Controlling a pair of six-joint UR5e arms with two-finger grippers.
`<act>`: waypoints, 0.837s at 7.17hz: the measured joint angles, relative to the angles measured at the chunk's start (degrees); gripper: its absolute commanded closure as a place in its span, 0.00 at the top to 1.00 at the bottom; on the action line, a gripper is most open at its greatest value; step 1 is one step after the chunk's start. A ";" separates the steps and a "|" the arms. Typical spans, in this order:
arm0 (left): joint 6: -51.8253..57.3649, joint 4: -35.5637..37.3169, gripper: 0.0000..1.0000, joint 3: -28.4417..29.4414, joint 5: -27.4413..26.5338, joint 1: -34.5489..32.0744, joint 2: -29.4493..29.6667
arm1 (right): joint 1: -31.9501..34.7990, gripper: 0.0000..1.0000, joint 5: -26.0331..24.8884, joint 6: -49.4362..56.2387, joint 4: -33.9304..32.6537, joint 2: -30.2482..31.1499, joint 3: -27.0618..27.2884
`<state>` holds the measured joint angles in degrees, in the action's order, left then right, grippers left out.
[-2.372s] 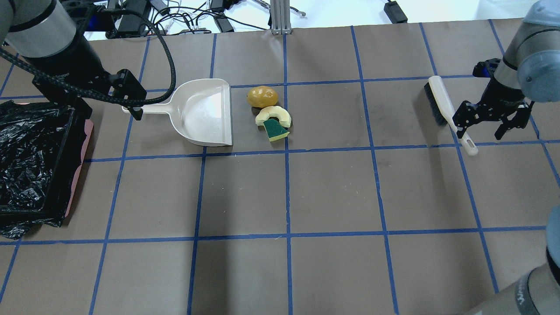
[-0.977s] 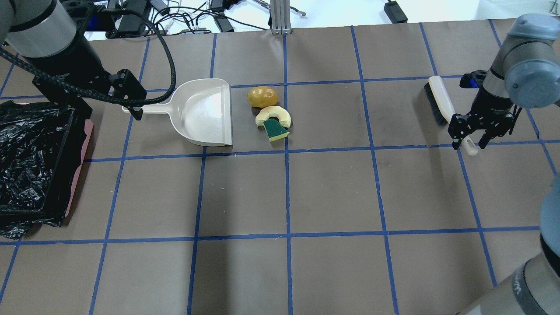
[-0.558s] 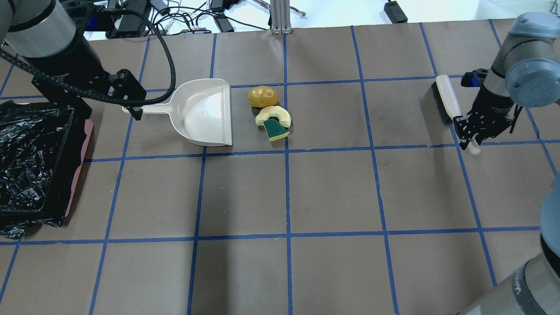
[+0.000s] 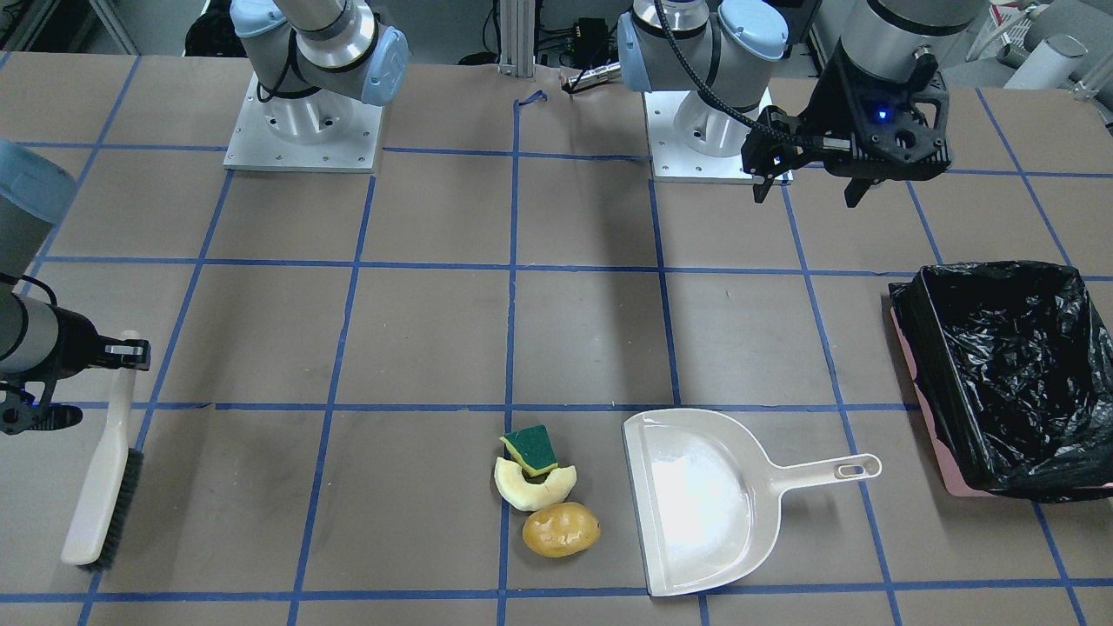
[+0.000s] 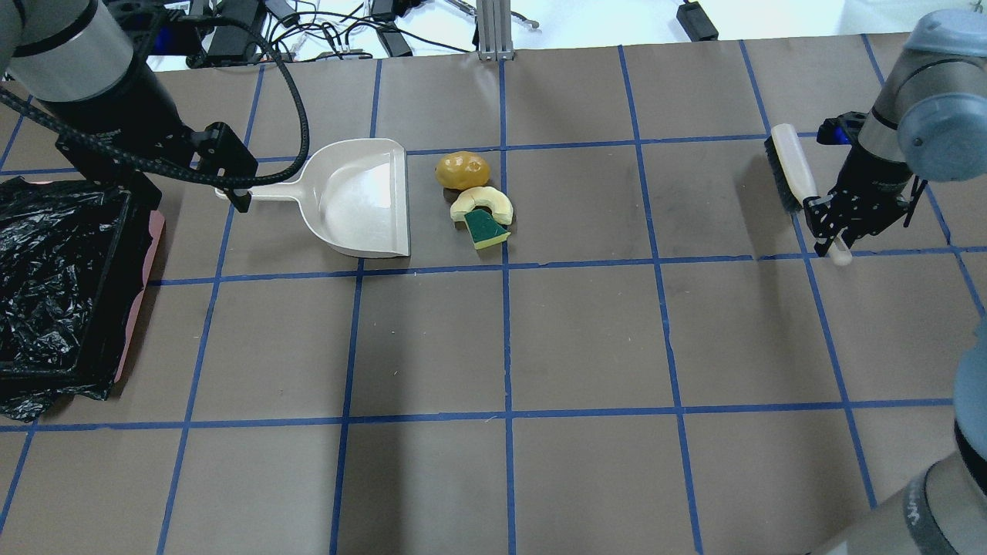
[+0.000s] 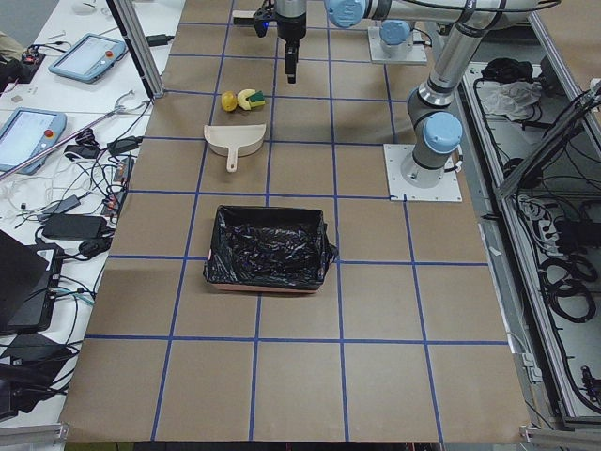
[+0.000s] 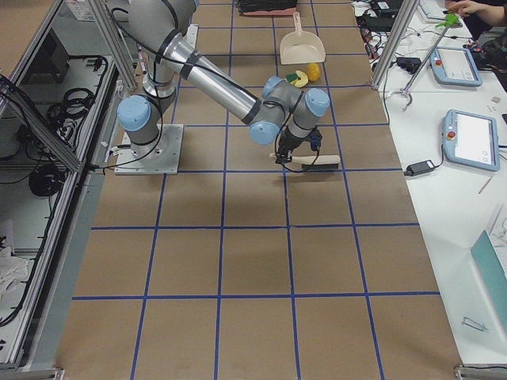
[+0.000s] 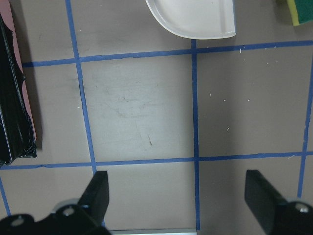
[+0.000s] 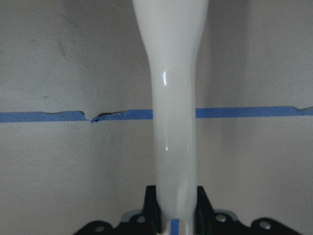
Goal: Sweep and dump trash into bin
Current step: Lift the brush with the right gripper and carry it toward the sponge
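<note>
1. Pinching the brush (image 5: 789,166) by its handle, the right fingers (image 9: 150,208) press on both sides of the pale shaft. I cannot tell whether the bristles rest on the worktop (image 5: 586,339) or hang just over it.
2. The left fingers (image 8: 98,193) are spread wide and hold nothing. They hover high over the worktop, near the handle of the dustpan (image 5: 362,196) and the bin (image 5: 54,285).
3. The trash sits in a tight cluster just beside the dustpan's open edge, on its right. The potato (image 5: 463,170) is farthest from the robot, the slice (image 5: 482,202) is beside it, and the sponge (image 5: 486,229) is nearest, tucked against the slice. None of it is in the pan yet. The bin, at the robot's far left, shows its black liner and part of its pink side.
4. The trash lies well apart from the brush, to its left, and the pan's mouth waits just beyond the trash on the same line. The brush's long axis runs away from the robot, across that line. Its bristles face left, toward the trash.
5. The sweep looks like the right arm's job, since it has the brush and needs a long leftward carry before the bristles meet the sponge and slice.
6. The left arm is nearer the pan, whose handle points left toward it. Nothing holds the pan, so a push could slide it away. Taking hold of that handle first seems wise.
</note>
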<state>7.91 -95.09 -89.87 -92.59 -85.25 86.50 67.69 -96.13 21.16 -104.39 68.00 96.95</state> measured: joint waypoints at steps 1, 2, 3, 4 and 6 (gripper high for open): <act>0.00 -0.03 1.00 0.00 0.00 0.00 -0.01 | 0.69 0.00 0.14 0.18 0.39 0.60 -0.34; 0.00 -0.06 1.00 -0.02 -0.03 0.00 -0.01 | 1.55 0.00 0.51 0.22 0.92 1.36 -0.47; 0.00 -0.08 1.00 -0.04 -0.02 0.00 -0.01 | 2.41 0.00 1.03 0.21 1.26 2.05 -0.54; 0.00 -0.09 1.00 -0.04 0.01 0.00 0.04 | 3.37 0.00 1.29 0.20 1.37 2.48 -0.64; 0.00 -0.07 1.00 -0.05 0.03 0.00 0.04 | 5.89 0.00 1.43 0.02 1.27 3.29 -1.13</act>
<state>7.91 -95.17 -89.91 -92.55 -85.25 86.54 73.58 -94.70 21.18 -103.12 71.29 95.82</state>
